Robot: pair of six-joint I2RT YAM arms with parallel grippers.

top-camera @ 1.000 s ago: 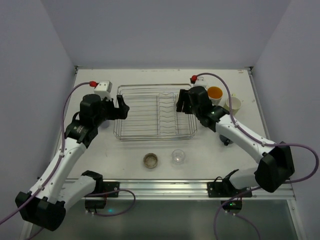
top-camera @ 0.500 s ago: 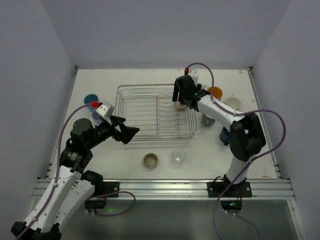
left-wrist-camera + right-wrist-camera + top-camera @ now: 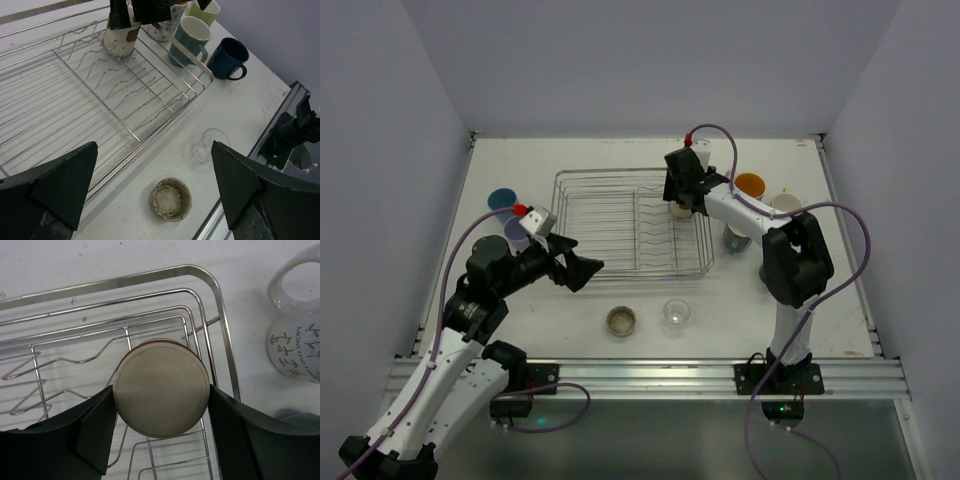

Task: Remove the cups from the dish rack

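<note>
The silver wire dish rack (image 3: 620,225) stands at mid-table and also shows in the left wrist view (image 3: 75,95). One cream cup (image 3: 160,387) stands upside down in its far right corner (image 3: 119,42). My right gripper (image 3: 678,198) is shut on this cup, a finger (image 3: 92,430) pressed against each side. My left gripper (image 3: 582,268) is open and empty, hovering off the rack's front left corner above the table (image 3: 154,146). A metallic cup (image 3: 171,198) and a clear glass (image 3: 205,146) stand on the table in front of the rack.
Right of the rack stand a teal mug (image 3: 187,35), a dark blue mug (image 3: 227,57), a yellow-green cup (image 3: 209,11) and a white printed mug (image 3: 295,347) with an orange inside (image 3: 750,185). A blue cup (image 3: 501,198) and a lavender cup (image 3: 516,237) stand at the left.
My right gripper lowered to the cream cup in the rack's far right corner. My left arm pulled back from the rack's left side toward the front.
</note>
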